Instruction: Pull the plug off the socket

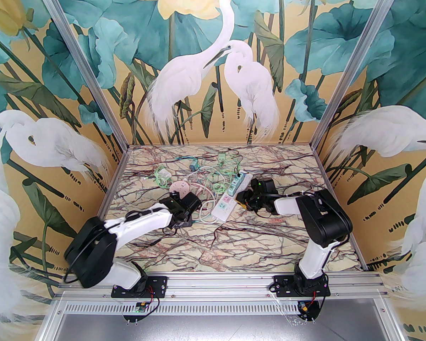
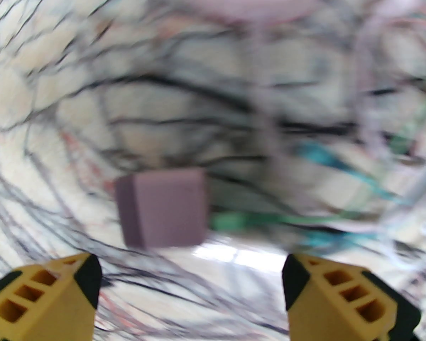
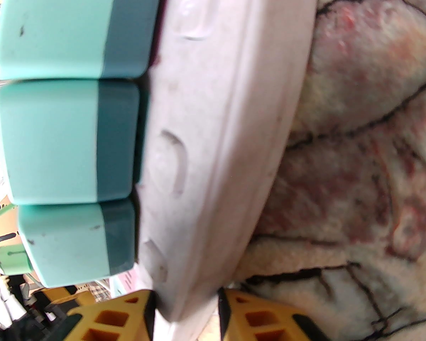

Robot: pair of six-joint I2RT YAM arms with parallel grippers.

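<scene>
A mauve cube-shaped plug (image 2: 163, 208) lies loose on the marble table, just ahead of my left gripper (image 2: 190, 282). That gripper stands open with nothing between its yellow fingers (image 2: 56, 297). The left wrist view is blurred by motion. The socket is a white power strip (image 3: 213, 126) with three teal outlet blocks built into it side by side. My right gripper (image 3: 186, 304) is shut on the near edge of the strip. From above, the strip (image 1: 223, 204) lies diagonally between my left gripper (image 1: 183, 217) and my right gripper (image 1: 244, 200).
A round pink socket (image 1: 179, 189) sits just beyond the left gripper. Behind it lies a tangle of white, green and pink cables (image 1: 209, 176), with more small plugs (image 1: 221, 158) near the back wall. Metal frame posts and patterned walls enclose the table (image 1: 234, 247).
</scene>
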